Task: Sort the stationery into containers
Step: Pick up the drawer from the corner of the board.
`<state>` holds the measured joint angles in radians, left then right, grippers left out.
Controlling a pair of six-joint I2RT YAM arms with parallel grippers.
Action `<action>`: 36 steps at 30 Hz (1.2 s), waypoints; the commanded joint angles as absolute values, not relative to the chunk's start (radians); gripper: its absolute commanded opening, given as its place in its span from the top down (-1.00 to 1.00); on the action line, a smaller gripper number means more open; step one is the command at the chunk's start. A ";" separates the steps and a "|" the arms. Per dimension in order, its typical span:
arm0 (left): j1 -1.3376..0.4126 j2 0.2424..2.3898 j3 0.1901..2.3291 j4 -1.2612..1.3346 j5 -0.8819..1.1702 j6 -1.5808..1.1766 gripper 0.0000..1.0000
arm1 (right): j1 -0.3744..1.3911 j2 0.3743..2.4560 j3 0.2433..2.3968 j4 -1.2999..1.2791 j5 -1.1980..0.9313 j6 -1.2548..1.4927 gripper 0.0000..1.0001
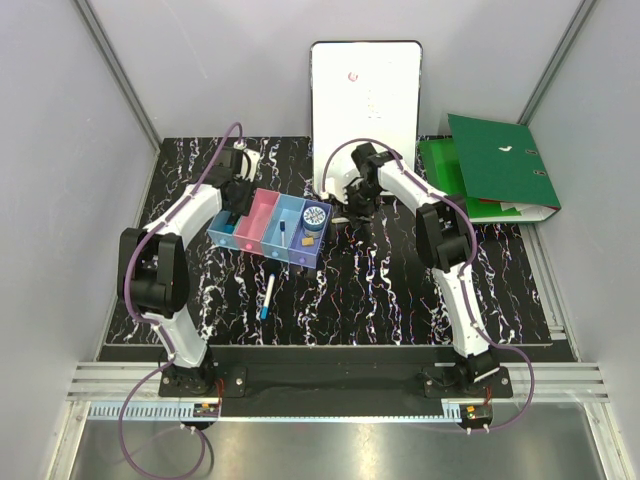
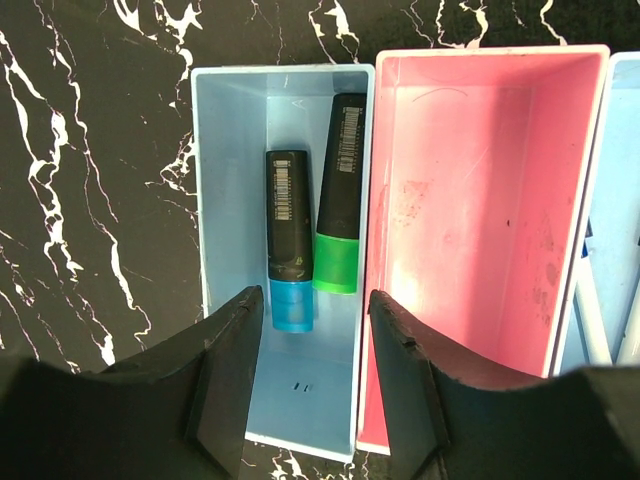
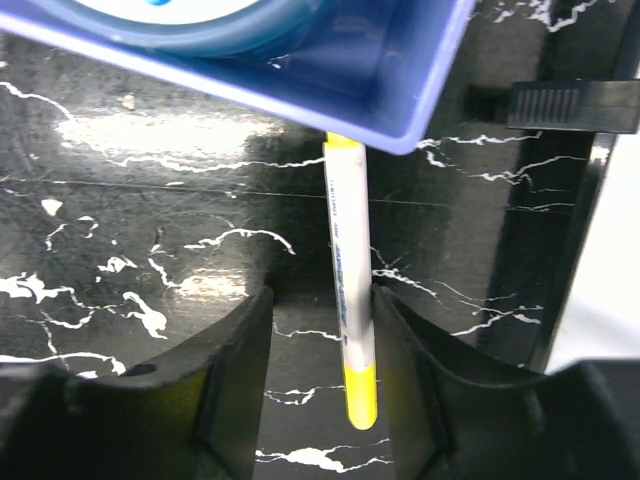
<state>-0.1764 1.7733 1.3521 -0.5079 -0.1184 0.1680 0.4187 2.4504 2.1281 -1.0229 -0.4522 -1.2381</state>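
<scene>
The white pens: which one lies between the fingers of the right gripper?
The yellow-ended pen, its far end hidden by the purple-blue bin; the blue-ended pen lies alone on the table.

Taking the row of bins (image 1: 268, 232) as my landmark: two markers (image 2: 340, 190) lie side by side in its left-end bin, and the tape roll (image 1: 316, 216) and small block (image 1: 309, 241) in its right-end bin. A loose pen (image 1: 267, 297) lies on the table (image 1: 400, 290) in front of the row. Another pen (image 3: 350, 300) lies beside the row's right-end corner. The board (image 1: 366, 100) stands behind the row, and the binder (image 1: 500, 165) behind it to the right.
</scene>
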 commanded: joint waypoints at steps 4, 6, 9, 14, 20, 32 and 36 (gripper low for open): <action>-0.170 1.727 1.399 -0.502 -0.091 0.161 -0.02 | 0.416 2.453 2.054 -1.051 -0.402 -1.267 0.27; -0.170 1.726 1.399 -0.503 -0.087 0.158 -0.02 | 0.416 2.444 2.030 -1.023 -0.391 -1.261 0.39; -0.170 1.721 1.399 -0.505 -0.083 0.155 -0.02 | 0.417 2.425 1.991 -0.988 -0.382 -1.249 0.63; -0.170 1.710 1.413 -0.509 -0.077 0.153 -0.02 | 0.420 2.382 1.889 -0.919 -0.364 -1.244 0.87; -0.170 1.668 1.417 -0.515 -0.032 0.135 -0.08 | 0.425 2.292 1.778 -0.833 -0.347 -1.183 1.00; -0.170 1.559 1.371 -0.546 0.152 0.104 -0.98 | 0.425 2.044 1.605 -0.752 -0.302 -1.019 1.00; -0.170 1.516 1.361 -0.561 0.196 0.094 -0.98 | 0.425 1.959 1.545 -0.735 -0.287 -0.963 1.00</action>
